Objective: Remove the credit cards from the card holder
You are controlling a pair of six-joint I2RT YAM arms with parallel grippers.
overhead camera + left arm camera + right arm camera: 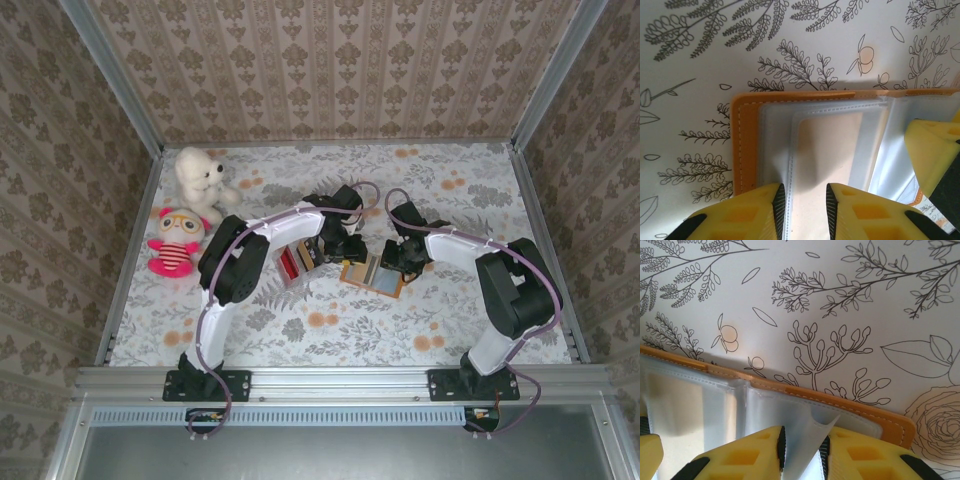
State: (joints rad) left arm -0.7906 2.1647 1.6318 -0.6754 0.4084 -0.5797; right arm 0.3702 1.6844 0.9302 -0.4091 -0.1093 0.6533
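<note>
Left wrist view, nearest first: the left gripper point(802, 212) stands over the open card holder point(745, 145). Its yellow fingers point(750, 215) are a little apart, and a clear pocket page point(830, 145) runs between or under them. I cannot tell whether they pinch it or only press on it.

From the right wrist, the right gripper point(802, 455) has its jaws nearly together on a clear pocket leaf point(805, 435). The leaf rises off the holder's other half with 1 corner curling up, so it looks held. The pockets seen from both wrists show pale tan through the plastic, with no red, yellow or black card in them.

From the top external camera, the holder lies open on the table point(300, 330) with both grippers on it. Just beside the holder, on the left arm's side, the credit cards point(290, 263) stand in a small white box, red at one end; I cannot count them. Farther out on that same side, well apart from the holder, sit 2 stuffed toys point(200, 175).

In my judgement the task is well along. Some cards are already out, and the arms seem to be leafing through the pockets for the rest. Whether any card remains in pages hidden under the grippers cannot be told.
</note>
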